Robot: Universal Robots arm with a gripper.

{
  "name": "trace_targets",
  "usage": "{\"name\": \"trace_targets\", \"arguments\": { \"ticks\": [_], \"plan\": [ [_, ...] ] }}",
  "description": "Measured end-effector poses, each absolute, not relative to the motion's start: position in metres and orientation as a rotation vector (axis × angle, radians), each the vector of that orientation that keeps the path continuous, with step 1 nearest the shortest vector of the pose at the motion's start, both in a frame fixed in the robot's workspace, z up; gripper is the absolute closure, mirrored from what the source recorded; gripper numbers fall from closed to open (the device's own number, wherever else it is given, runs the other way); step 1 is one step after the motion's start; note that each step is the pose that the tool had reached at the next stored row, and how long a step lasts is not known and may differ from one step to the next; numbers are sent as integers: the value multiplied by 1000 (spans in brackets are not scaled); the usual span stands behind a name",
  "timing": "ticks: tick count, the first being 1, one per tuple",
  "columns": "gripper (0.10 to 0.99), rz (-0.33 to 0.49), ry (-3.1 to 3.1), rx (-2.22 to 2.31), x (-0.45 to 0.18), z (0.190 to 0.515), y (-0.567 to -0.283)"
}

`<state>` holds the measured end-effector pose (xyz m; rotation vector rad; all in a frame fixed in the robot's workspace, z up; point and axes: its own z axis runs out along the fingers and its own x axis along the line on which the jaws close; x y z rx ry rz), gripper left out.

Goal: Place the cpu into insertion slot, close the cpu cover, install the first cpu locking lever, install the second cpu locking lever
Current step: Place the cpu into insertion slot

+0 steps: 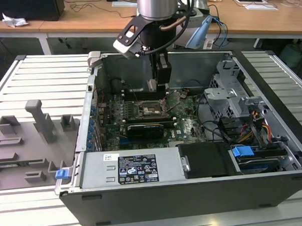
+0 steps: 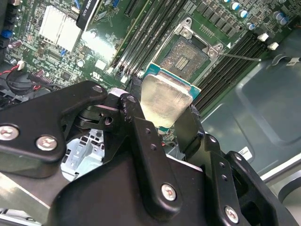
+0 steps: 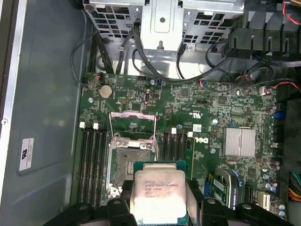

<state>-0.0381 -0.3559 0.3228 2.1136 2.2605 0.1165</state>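
My gripper (image 3: 159, 209) is shut on the cpu (image 3: 159, 192), a flat square chip with a silver top, held by two opposite edges between the black fingers (image 2: 137, 123). In the exterior view the gripper (image 1: 154, 86) hangs inside the open computer case, a little above the board. The insertion slot (image 3: 133, 162) lies open and empty on the green board, just beyond the chip, and is also seen as a dark square, the insertion slot (image 2: 187, 52). The cpu cover (image 3: 133, 113) stands raised at the slot's far side. A thin lever rod (image 2: 242, 58) sticks out beside the slot.
Black memory slots (image 3: 93, 157) flank the socket on both sides. A long black expansion card (image 1: 145, 128) lies just in front of the socket. Drive cages and cable bundles (image 1: 230, 102) fill the exterior view's right. A grey fixture plate (image 1: 29, 143) sits outside the case at the left.
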Motion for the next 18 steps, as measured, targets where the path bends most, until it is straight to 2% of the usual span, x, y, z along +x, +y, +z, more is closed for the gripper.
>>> {"name": "trace_targets", "arguments": {
  "ticks": [18],
  "plan": [
    [557,116,2261,2115,-38,314,-356]
  ]
}}
